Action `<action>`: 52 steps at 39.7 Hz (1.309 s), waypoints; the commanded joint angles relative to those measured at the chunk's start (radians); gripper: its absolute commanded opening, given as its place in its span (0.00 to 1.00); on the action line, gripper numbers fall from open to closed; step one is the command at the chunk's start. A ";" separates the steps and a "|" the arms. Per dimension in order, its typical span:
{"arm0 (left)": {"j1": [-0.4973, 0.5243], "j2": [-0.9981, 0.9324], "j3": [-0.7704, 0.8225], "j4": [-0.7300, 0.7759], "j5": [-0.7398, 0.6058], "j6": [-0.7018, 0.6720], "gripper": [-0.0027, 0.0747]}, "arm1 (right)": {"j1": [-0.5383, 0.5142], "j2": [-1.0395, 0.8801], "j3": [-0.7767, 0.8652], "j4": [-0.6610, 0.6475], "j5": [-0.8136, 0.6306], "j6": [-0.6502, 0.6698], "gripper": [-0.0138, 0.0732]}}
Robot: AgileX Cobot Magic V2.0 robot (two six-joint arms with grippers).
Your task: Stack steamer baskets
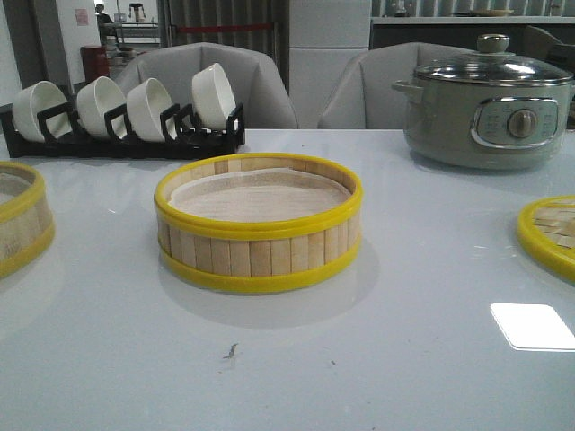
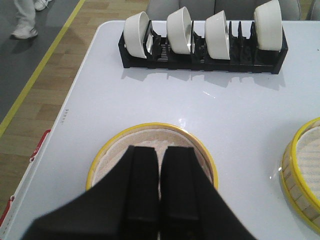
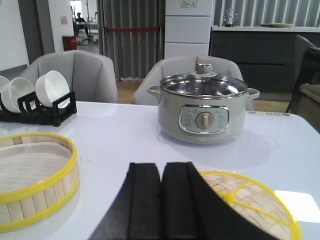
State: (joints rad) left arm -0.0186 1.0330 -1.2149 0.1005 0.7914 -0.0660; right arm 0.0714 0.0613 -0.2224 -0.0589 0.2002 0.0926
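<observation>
One steamer basket (image 1: 259, 224), with pale slat walls and yellow rims, stands in the middle of the white table; it also shows as the basket (image 2: 302, 180) and the basket (image 3: 35, 180) in the wrist views. A second basket (image 1: 18, 220) sits at the table's left edge. My left gripper (image 2: 161, 150) hovers over this second basket (image 2: 150, 126), fingers shut with nothing between them. The woven yellow-rimmed lid (image 1: 550, 233) lies at the right edge. My right gripper (image 3: 162, 167) is shut and empty just beside the lid (image 3: 255, 205). Neither gripper shows in the front view.
A black rack of white bowls (image 1: 126, 112) stands at the back left, also seen as the rack (image 2: 205, 45). A grey-green electric pot (image 1: 490, 99) with a glass lid stands at the back right, behind the woven lid. Grey chairs stand behind the table.
</observation>
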 commanded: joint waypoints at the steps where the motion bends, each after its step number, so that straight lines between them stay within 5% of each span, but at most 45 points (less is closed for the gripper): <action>1: 0.000 -0.012 -0.034 0.008 -0.070 -0.002 0.17 | -0.002 0.161 -0.170 -0.050 0.016 0.000 0.22; 16: 0.000 -0.012 -0.034 -0.033 -0.059 -0.002 0.17 | -0.003 0.661 -0.412 -0.040 0.109 0.012 0.22; 32: 0.000 -0.012 -0.034 -0.045 -0.047 -0.002 0.17 | 0.000 0.661 -0.412 -0.040 -0.091 0.012 0.22; 52: 0.000 0.020 -0.034 -0.045 -0.029 -0.002 0.17 | 0.000 0.661 -0.412 0.159 0.073 0.068 0.22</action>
State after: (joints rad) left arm -0.0186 1.0605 -1.2149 0.0590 0.8211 -0.0660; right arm 0.0714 0.7266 -0.5953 0.0812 0.3482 0.1572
